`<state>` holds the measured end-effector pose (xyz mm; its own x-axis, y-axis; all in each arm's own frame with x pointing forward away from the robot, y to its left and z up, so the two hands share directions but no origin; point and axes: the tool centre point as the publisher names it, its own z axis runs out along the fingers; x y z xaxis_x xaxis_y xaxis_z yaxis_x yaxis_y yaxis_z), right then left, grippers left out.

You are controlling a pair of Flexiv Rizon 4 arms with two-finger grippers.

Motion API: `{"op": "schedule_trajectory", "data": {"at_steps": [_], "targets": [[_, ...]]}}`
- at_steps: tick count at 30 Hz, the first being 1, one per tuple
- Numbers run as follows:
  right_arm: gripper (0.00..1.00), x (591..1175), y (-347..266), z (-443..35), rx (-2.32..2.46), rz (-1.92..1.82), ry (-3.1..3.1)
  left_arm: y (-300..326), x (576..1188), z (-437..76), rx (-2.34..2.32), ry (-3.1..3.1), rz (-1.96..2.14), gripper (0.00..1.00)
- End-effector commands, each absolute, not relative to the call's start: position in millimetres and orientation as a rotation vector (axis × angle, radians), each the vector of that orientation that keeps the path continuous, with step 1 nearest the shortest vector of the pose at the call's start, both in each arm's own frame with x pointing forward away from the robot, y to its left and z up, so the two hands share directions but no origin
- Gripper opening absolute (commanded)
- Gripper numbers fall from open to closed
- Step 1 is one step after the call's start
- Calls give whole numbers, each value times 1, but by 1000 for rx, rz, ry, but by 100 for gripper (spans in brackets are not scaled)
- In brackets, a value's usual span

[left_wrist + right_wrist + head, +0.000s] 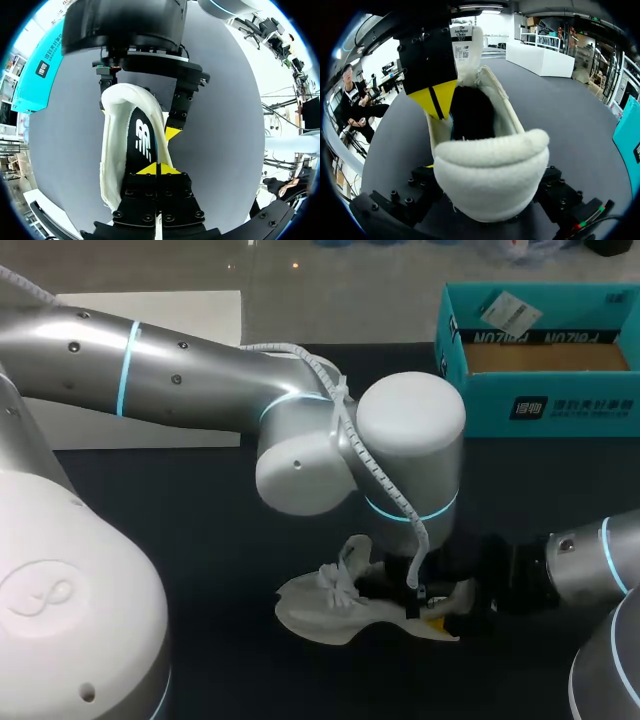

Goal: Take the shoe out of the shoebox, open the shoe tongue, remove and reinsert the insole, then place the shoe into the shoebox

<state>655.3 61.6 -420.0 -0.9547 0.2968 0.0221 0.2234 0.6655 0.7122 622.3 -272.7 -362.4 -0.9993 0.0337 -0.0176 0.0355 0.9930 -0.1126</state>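
A white shoe (318, 606) lies on the dark table in front of me, toe to the left, tongue (466, 47) pulled up. My right gripper (466, 606) is shut wide on its padded heel (492, 175), one finger on each side (186, 102). My left arm reaches in over the shoe from the left. Its gripper (157, 168) is shut, the yellow tips (438, 100) pointing down into the shoe's mouth just over the black insole (141, 142). I see nothing pinched between them. The teal shoebox (540, 405) stands open at the back right.
A white box stands at the back left of the table. My left arm's big wrist joint (412, 445) hangs over the table's middle and hides part of the shoe. The box's teal wall (40, 70) is beyond the shoe's heel.
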Motion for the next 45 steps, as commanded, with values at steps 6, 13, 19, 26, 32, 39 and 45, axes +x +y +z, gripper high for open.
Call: {"op": "schedule_trajectory", "data": {"at_steps": [6, 13, 19, 26, 32, 39, 45], "targets": [[0, 656, 61, -422, 439, 1163, 2778, -259, 634, -374, 80, 3226, -165, 0], [0, 656, 61, -422, 439, 1163, 2778, -261, 644, -384, 110, 3246, -143, 0], [0, 656, 61, -422, 439, 1163, 2778, -259, 626, -392, 189, 3307, -139, 0], [0, 656, 61, -422, 439, 1163, 2778, -258, 614, -399, 251, 3353, -135, 0], [0, 656, 61, -422, 439, 1163, 2778, -255, 616, -402, 238, 3339, -126, 41], [0, 656, 61, -422, 439, 1163, 2778, -251, 625, -415, 207, 3297, -86, 48], [0, 656, 61, -422, 439, 1163, 2778, -247, 636, -429, 143, 3199, -36, 45]]}}
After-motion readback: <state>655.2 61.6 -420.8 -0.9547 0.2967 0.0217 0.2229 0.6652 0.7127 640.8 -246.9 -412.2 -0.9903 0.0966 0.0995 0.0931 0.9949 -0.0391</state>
